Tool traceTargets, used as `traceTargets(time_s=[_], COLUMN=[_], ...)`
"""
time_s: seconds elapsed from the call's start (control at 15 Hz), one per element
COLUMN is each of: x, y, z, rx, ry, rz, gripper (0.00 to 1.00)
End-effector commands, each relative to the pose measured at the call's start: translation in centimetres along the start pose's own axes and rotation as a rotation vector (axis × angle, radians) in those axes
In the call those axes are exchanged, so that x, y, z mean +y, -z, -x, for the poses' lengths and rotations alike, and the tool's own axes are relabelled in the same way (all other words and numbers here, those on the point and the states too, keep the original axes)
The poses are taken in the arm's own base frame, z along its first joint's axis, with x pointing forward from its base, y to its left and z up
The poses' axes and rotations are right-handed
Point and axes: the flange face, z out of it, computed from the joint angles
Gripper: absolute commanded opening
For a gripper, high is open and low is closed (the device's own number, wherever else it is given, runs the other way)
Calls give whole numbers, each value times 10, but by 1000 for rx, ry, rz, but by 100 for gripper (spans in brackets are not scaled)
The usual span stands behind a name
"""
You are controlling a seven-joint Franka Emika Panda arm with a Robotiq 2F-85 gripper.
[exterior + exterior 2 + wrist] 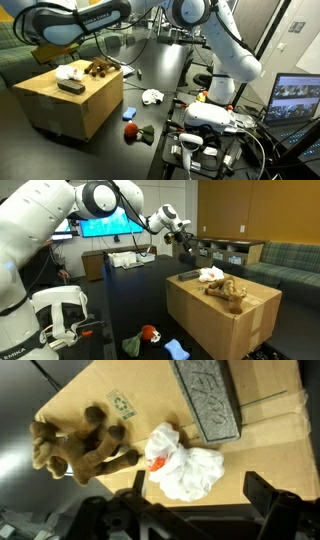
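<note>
Claw (197, 510) is hanging wide open over the cardboard box (270, 460). Reading left to right, the brown plush toy (80, 445) is lying off to its left and the white crumpled bundle (185, 465) is sitting just ahead and below, lined up between the spread fingers. The grey block (205, 400) is resting beyond the bundle, its long axis running away from the claw.
</note>
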Motion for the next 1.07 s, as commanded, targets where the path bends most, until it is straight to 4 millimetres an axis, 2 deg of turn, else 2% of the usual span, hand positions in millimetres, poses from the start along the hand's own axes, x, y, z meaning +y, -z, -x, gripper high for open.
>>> traceTargets(time_s=[0.0,0.13,0.27,0.4,0.6,0.8,1.0], x=[13,20,40,60,83,95,99], y=[-41,-77,-117,-142,-157,-157,-147], z=[24,40,50,61,72,82,90], rx=[-61,-95,-136,-169,-213,-268,-296], ry=[117,177,224,277,363,475,567], rz=[-138,-204,-270,-351,-467,-540,-580], gripper=[100,100,100,100,100,100,99])
